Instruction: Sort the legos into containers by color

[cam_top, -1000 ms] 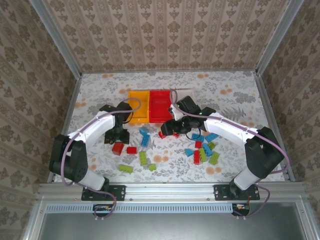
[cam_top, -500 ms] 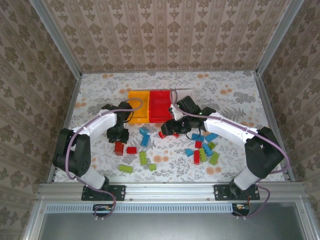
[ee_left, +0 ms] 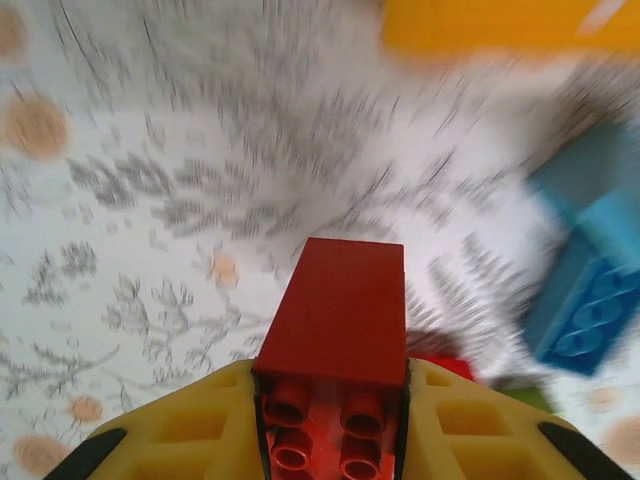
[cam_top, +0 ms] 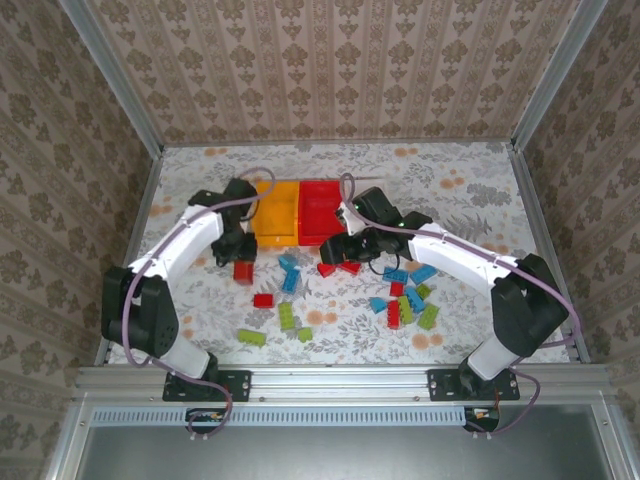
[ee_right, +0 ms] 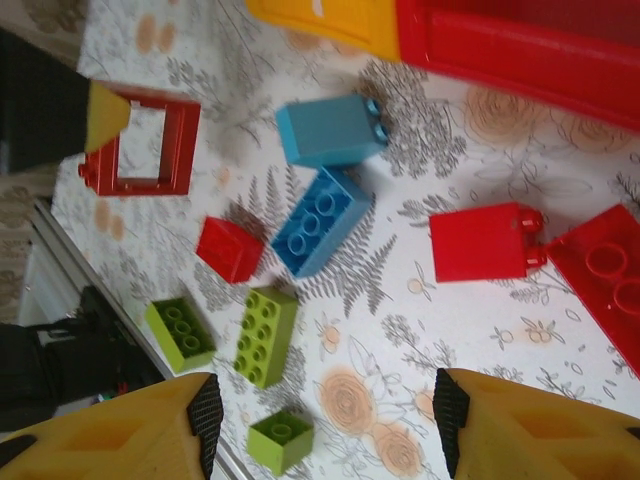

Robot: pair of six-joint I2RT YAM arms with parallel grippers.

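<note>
Two claws: the left gripper (ee_left: 333, 400) is clenched on a red lego (ee_left: 345, 310); the right gripper (ee_right: 320, 425) hangs spread, holding nothing.

Left claw (ee_left: 332, 390) pinched tight, right claw (ee_right: 325, 415) spread.

Left wrist: blue brick (ee_left: 590, 290) blurred, orange bin (ee_left: 500, 25) cut at top | Right wrist: red bin (ee_right: 520, 50) cut at top

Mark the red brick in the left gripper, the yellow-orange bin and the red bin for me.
held red brick (ee_left: 345, 305): left wrist view, smooth upper face.
yellow-orange bin (cam_top: 278, 212): top external view, bare inner floor.
red bin (cam_top: 318, 208): top external view, inner floor.
</note>
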